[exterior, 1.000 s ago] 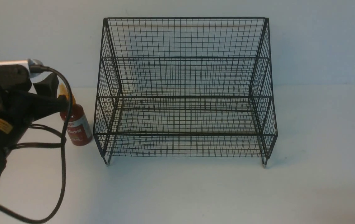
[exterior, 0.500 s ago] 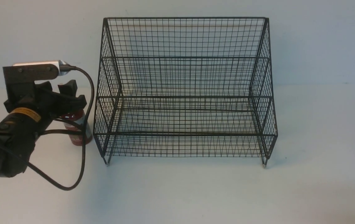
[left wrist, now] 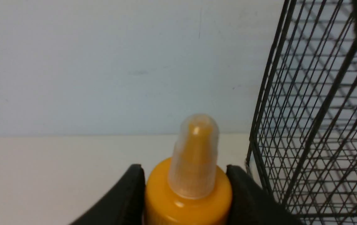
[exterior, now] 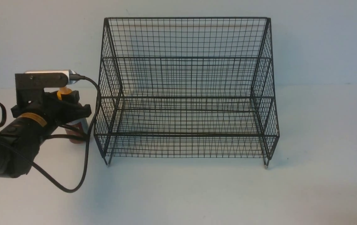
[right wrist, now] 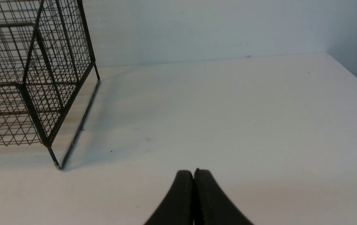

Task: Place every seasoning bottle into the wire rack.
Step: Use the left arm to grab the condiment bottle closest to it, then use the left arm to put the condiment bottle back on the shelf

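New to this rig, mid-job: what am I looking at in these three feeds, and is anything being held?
It is a two-armed robot at a white table. The wide picture looks forward from between the arms. The other two come from a camera on each wrist. The black wire rack stands in the middle with nothing in it. Beside its left end, the left gripper is closed around the yellow cap of the seasoning bottle. The right gripper is shut and holds nothing.
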Robot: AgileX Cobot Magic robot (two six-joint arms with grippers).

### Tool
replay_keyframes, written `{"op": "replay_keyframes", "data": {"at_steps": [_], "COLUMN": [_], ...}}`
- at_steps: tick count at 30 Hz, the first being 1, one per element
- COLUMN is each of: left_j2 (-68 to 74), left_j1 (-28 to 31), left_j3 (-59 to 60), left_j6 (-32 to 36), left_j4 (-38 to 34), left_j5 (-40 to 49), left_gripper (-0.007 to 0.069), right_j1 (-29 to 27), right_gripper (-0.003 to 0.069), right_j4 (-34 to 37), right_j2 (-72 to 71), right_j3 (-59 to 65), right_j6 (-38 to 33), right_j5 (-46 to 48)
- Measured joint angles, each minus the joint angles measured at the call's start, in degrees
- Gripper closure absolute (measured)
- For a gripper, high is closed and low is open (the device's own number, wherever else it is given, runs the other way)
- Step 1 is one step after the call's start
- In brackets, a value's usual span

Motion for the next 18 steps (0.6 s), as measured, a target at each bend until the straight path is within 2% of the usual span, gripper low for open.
{"op": "replay_keyframes", "data": {"at_steps": [5, 9, 12, 18], "left_j2": [-8.02, -16.25, -22.90, -31.41], "left_j1": [0.00, 0.00, -0.74, -5.01], "left_j3": [0.00, 0.00, -0.20, -2.14], "left_j6": [5.12, 6.08, 5.91, 1.15], "left_j4": [0.00, 0.00, 0.00, 0.00], "left_j5": [6.18, 11.93, 14.45, 17.24], "left_gripper": [0.0335, 0.0335, 0.0335, 0.0335], "right_j1": [0.00, 0.00, 0.00, 0.00], "right_gripper": [0.0673, 0.0673, 0.0673, 0.0673], "right_j4": [0.00, 0.00, 0.00, 0.00], "right_j2": [0.00, 0.00, 0.00, 0.00], "right_j3": [0.00, 0.00, 0.00, 0.00], "right_j6": [0.00, 0.00, 0.00, 0.00], "right_j5": [0.00, 0.00, 0.00, 0.00]}}
